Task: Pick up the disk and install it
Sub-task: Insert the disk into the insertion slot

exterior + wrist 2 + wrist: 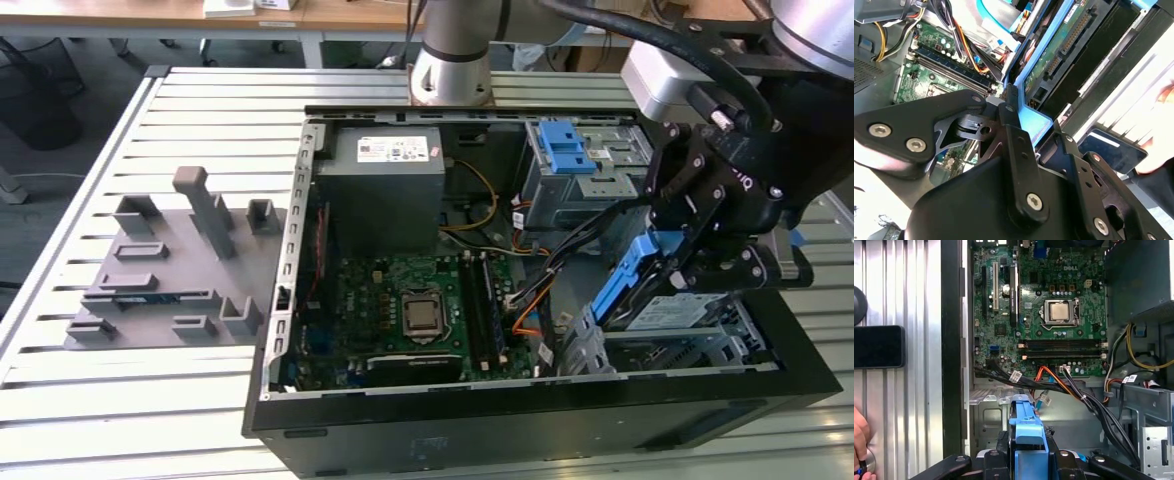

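While its jaws clamp the disk [638, 283] on edge, the gripper [714, 250] hangs over the open computer case [534, 400] | disk tilted toward the drive cage [694, 345], apparently for sliding in.

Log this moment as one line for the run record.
gripper: shut on disk | disk: tilted, over drive cage at the exterior view's right of computer case | not yet seated

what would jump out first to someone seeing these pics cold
The open computer case with its green motherboard dominates the slatted table. At the exterior view's right, the black gripper holds the disk by its blue rails, tilted over the drive cage.
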`<state>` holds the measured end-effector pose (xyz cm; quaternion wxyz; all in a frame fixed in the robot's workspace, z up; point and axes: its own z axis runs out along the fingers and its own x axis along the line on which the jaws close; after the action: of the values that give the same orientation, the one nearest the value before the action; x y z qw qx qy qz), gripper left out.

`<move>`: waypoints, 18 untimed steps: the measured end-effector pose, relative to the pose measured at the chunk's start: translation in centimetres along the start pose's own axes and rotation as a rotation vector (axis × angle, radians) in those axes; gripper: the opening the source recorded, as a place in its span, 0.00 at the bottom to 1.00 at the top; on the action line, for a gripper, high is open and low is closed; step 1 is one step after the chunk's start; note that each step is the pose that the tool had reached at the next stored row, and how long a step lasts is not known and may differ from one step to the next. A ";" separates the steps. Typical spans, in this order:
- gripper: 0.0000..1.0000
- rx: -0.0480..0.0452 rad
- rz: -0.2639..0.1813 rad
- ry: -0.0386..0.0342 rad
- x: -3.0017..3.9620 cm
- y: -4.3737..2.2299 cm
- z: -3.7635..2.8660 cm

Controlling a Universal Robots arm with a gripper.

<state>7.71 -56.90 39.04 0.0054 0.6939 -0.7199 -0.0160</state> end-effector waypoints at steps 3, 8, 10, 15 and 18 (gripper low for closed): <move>0.36 0.0000 0.000 0.0001 0.00 0.00 0.16; 0.36 0.0000 0.000 0.0000 0.01 -0.01 0.41; 0.36 0.0001 0.000 -0.0001 0.01 -0.01 0.53; 0.36 0.0000 0.000 0.0000 0.01 -0.02 0.82; 0.36 0.0000 0.000 -0.0001 0.01 -0.03 1.03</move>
<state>7.71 -56.90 38.01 0.0053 0.6939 -0.7199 -0.0161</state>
